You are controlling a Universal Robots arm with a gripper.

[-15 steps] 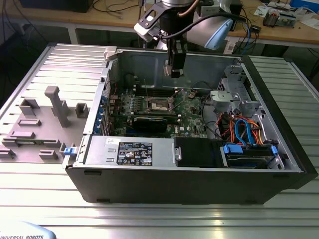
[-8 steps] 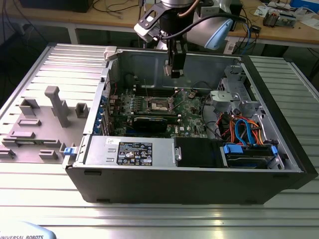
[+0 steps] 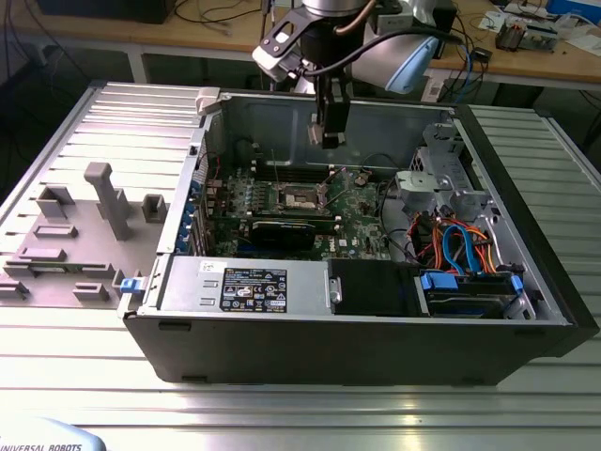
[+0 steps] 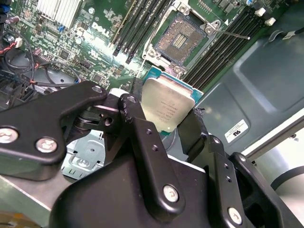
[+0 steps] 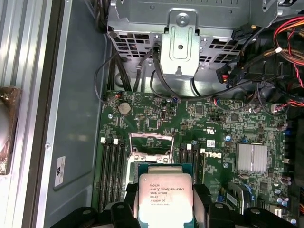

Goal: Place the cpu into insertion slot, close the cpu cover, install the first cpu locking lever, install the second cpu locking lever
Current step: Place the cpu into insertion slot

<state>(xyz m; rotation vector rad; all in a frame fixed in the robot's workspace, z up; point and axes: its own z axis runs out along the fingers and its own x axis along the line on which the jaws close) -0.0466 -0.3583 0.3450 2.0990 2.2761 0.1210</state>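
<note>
- The gripper (image 4: 160, 113) is closed on the chip (image 4: 167, 105), pinching two opposite edges, with the shiny top facing the camera.
- In the exterior view, it hangs above the green board (image 3: 362, 214) inside the open computer case (image 3: 357, 340).
- The socket (image 4: 183, 40) lies uncovered on the board, apart from the chip.

A ribbed metal table (image 3: 300, 413) (image 3: 70, 164) carries an open computer case (image 3: 376, 352), with a grey fixture plate just beside the case on the exterior view's left.

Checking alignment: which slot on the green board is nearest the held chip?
The square socket with the dark centre and metal rim; the long black memory slots flank it. The tool grips the chip beside it.
</note>
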